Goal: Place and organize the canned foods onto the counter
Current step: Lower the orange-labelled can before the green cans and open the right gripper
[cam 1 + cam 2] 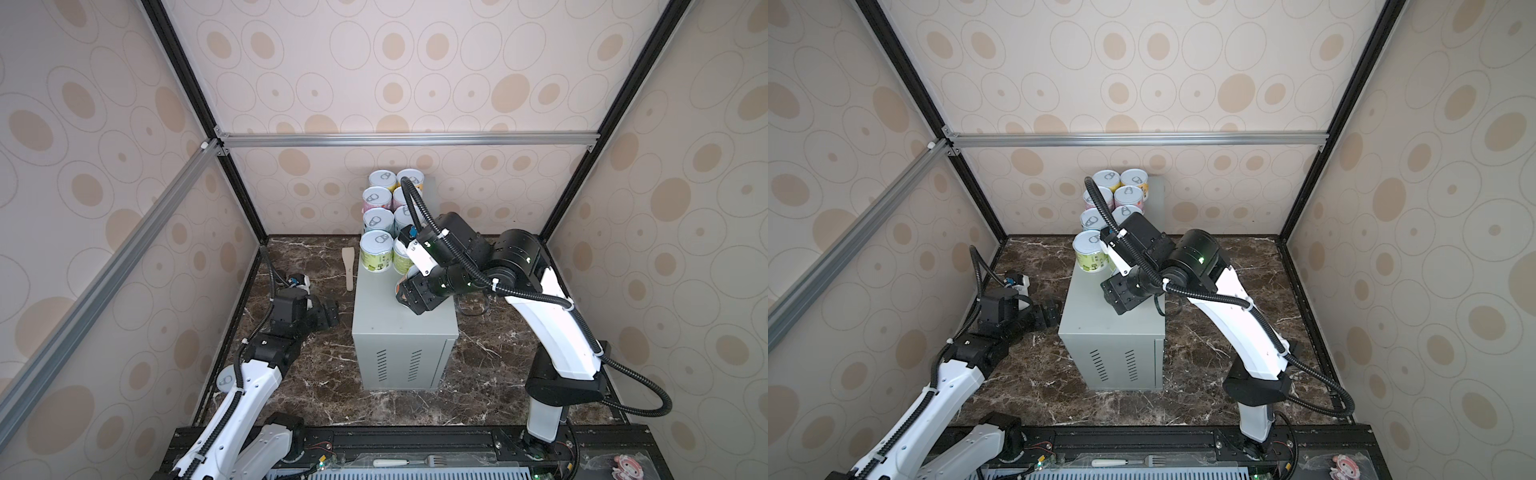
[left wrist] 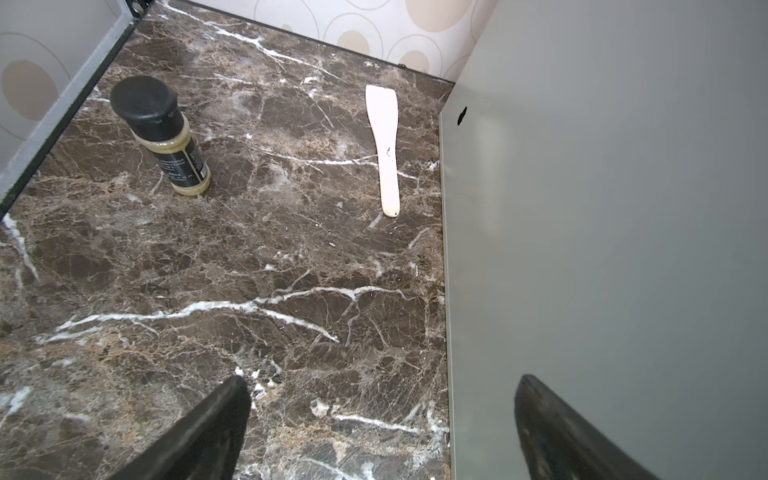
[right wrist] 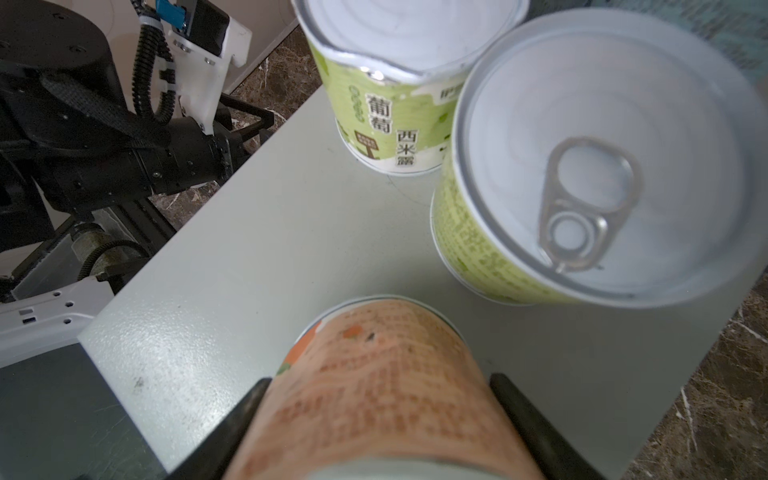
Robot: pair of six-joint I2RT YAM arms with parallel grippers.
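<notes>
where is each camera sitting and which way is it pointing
both top views: high in front, looking down on counter and cans; left arm, right arm show
left wrist: low beside the counter, facing marble surface, bottle, spatula; open left end effector tips show
right wrist: just above the counter, facing two green cans; right end effector shut on orange can, left arm beyond
shared: spatula, left wrist and a top view; counter in all four

My orange can (image 3: 374, 395) bears small reddish print. The green cans (image 3: 478, 232) show white patches and dark lettering under silver lids. My counter (image 3: 257, 257) is plain light grey, the marble (image 2: 208, 270) dark brown with white veins, the walls (image 1: 415, 62) cream with tan ovals.
</notes>
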